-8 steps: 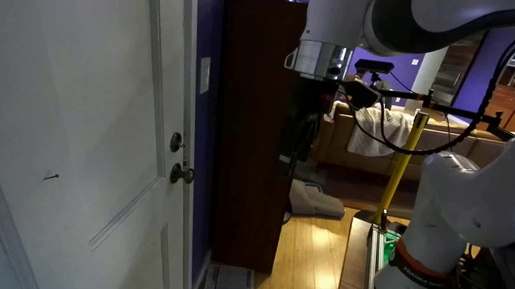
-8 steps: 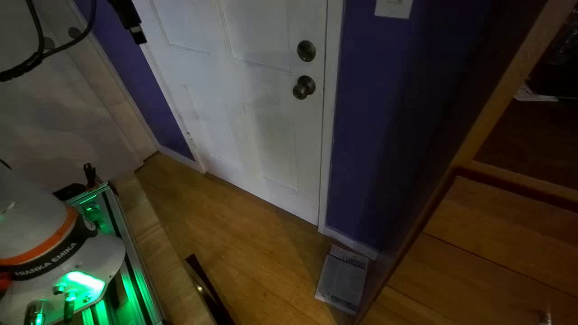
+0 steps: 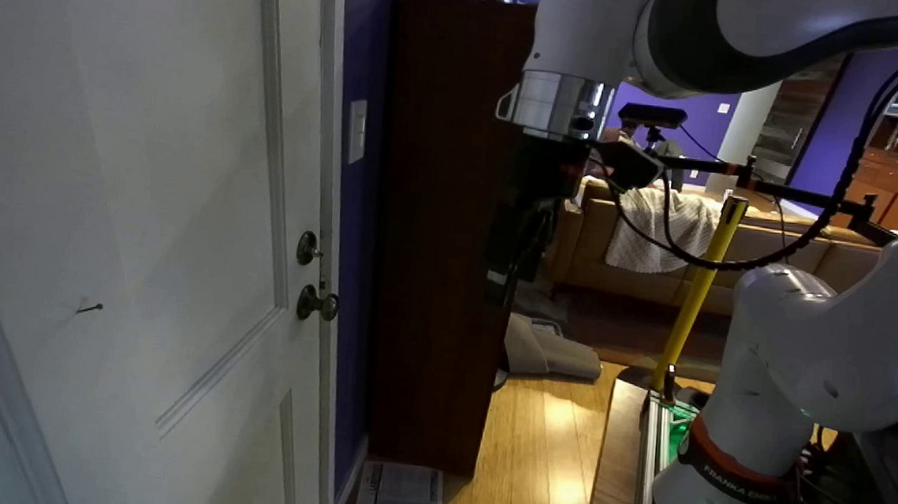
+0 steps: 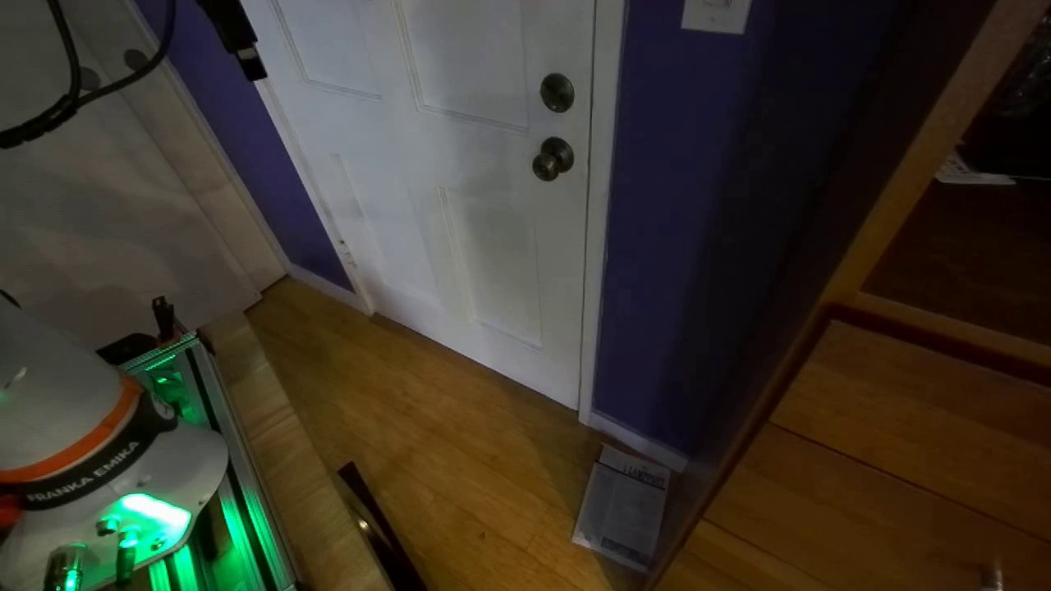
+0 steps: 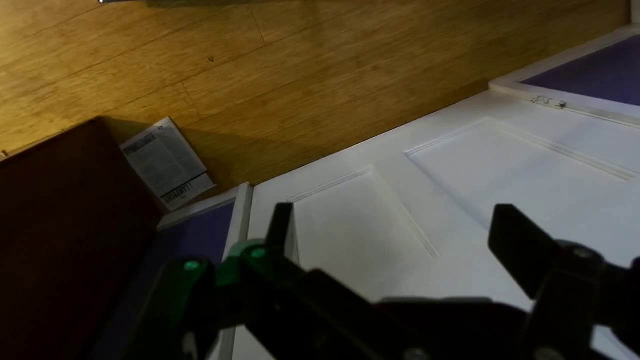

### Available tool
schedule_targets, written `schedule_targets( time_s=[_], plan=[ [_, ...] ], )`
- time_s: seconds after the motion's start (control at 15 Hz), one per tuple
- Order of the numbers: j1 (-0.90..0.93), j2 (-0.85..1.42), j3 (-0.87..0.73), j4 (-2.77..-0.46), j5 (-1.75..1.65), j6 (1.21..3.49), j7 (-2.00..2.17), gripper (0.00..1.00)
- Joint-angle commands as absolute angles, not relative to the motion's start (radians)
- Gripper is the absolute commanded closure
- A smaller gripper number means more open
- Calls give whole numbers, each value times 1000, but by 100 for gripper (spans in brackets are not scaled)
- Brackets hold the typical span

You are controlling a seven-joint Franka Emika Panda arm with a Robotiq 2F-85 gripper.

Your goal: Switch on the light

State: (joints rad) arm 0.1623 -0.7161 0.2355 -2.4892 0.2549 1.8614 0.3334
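The light switch is a small white upright wall plate on the purple wall, just beside the door frame. In an exterior view its lower part shows at the top edge, the rest cut off. No lamp shows. My gripper hangs pointing down in front of the dark cabinet, to the right of the switch plate and lower, apart from it. In the wrist view the gripper has its two black fingers wide apart with nothing between them. The switch plate is out of the wrist view.
A white door with a metal knob and a lock stands left of the plate. A tall dark cabinet juts out right of it. A newspaper lies on the floor. A sofa is behind.
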Motion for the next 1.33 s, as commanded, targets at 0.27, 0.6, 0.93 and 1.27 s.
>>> schedule_targets(
  time_s=[0.27,0.6,0.93,1.27],
  plan=[
    [108,-726,217,-2478,184,1863,312,0],
    [15,-732,129,-2439,-31,1852,186,0],
    [-20,-725,30,-2399,-172,1874,1,0],
    [-12,-670,-139,-2322,-216,1883,-321,0]
  ],
)
